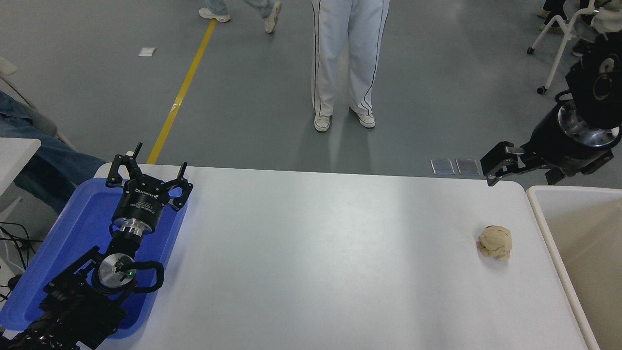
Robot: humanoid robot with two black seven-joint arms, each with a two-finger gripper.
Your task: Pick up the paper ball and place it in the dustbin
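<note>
Bright, even overhead light; sharp focus throughout, no motion blur. Broad soft glare band on the white table (340, 253) at centre, running near to far. Soft, short shadows under the paper ball (494, 242) and the person's shoes (321, 122).

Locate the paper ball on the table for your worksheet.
In the head view, the paper ball lies on the white table near its right edge, just left of the dustbin and nearer the camera than the right gripper.

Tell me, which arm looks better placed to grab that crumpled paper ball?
Right. Its end effector hangs just beyond the paper ball, beside the dustbin; the left end effector sits far off over the blue tray.
</note>
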